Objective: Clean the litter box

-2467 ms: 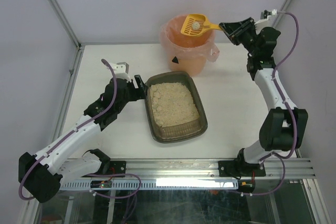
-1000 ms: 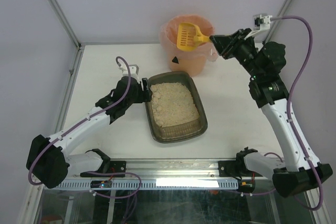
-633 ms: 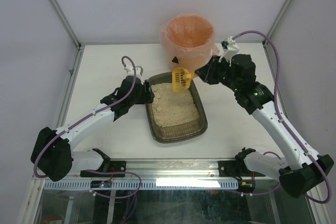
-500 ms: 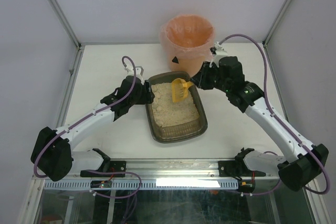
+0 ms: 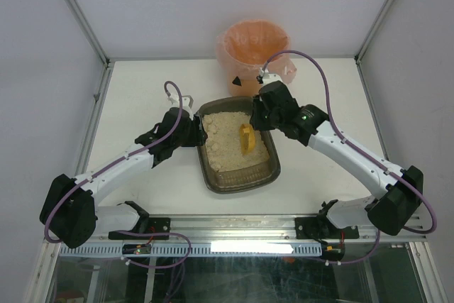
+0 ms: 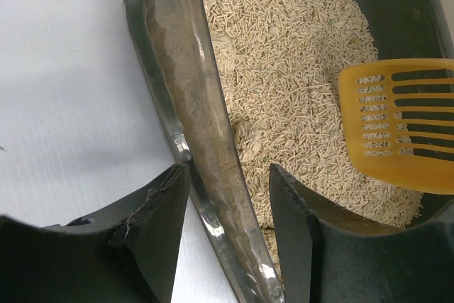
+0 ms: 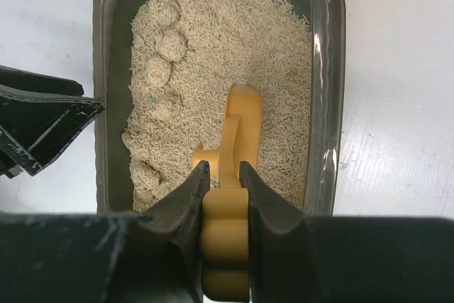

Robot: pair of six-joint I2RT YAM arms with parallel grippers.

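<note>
The litter box (image 5: 242, 183) is a dark translucent tray of beige litter in the middle of the table. My right gripper (image 5: 257, 120) is shut on the handle of the yellow slotted scoop (image 5: 246, 139), whose head is just above the litter. In the right wrist view the gripper (image 7: 223, 168) clamps the scoop (image 7: 237, 122), and several litter clumps (image 7: 171, 43) lie along the box's left side. My left gripper (image 5: 197, 131) is open, its jaws straddling the box's left wall (image 6: 186, 115) with gaps on both sides; the gripper (image 6: 227, 175) has one finger inside over the litter.
A pink-lined round bin (image 5: 254, 51) stands just behind the litter box at the back of the white table (image 5: 142, 90). Metal frame posts rise at the back corners. A rail (image 5: 234, 228) runs along the near edge.
My right arm has swung the scoop from above the bin down into the litter box; the clump it carried is gone. My left gripper stays at the box's left wall.
</note>
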